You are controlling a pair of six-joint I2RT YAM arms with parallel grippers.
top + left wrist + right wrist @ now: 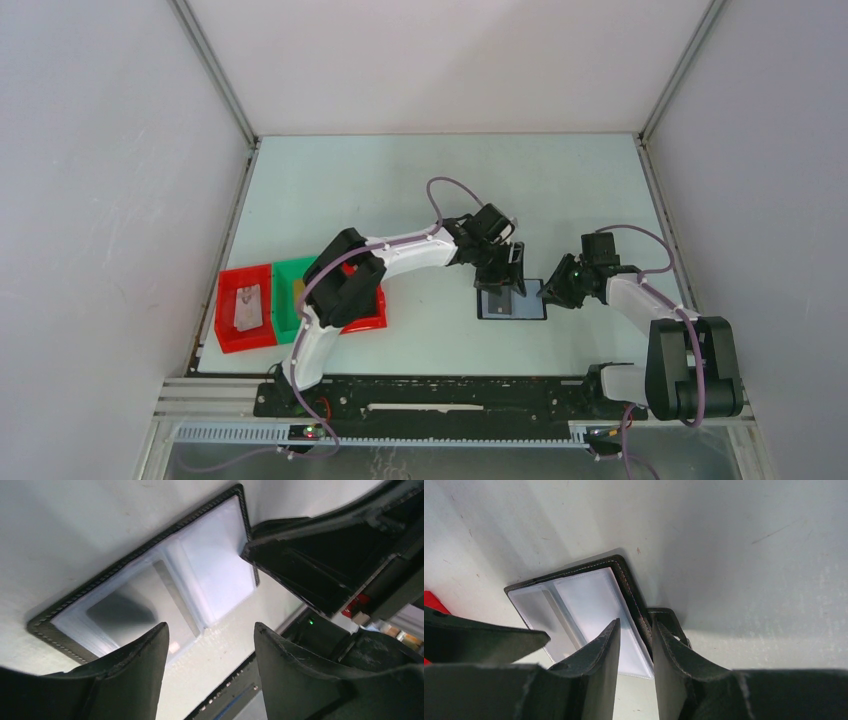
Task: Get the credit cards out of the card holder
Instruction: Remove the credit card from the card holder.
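Pale mint bench point(420, 190) carries everything, with the left arm point(400, 255) and right arm point(640, 300) reaching in from its near edge toward the middle-right. Off to the left a red tray point(228, 320) and a green tray point(292, 268) sit side by side. A pale flat piece point(247, 308) lies in the red one, likely a card already out, though it is too small to be sure. The card holder point(511, 304) lies opened flat on the bench between the two wrists, its clear pockets point(215, 565) facing up inside a stitched black border point(626, 587). The pockets read pale grey-white, and a grey card shows in one of them. The step in hand looks like drawing a card from a pocket while the holder is stopped from sliding. To do it well, the right side should pin the holder flat. The left should come down at the pocket's open side, catch only the card's exposed lip and not the plastic, then pull along the pocket's length, low and level. The right jaws are nearly closed, clenched astride the holder's right border, which runs between the fingers point(599, 650). The left jaws are released and spread wide, poised by the holder's far edge, grasping nothing.
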